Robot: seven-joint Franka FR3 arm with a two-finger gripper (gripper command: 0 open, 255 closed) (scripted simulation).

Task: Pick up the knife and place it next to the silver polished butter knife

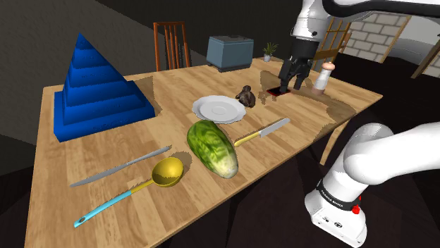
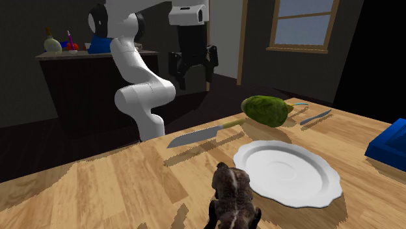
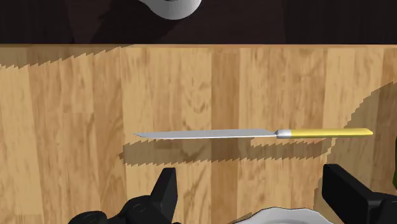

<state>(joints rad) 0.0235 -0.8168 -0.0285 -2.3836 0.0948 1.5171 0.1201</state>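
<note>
The yellow-handled knife (image 3: pixel 253 133), its grey blade broad, stands on its edge below the gripper (image 3: pixel 252 186), fingers spread.

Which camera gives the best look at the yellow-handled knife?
The wrist view: the yellow-handled knife lies there in full length, blade and handle unobstructed. The shoulder view shows it small, beside the green vegetable. The second exterior view shows it at a low angle.
</note>
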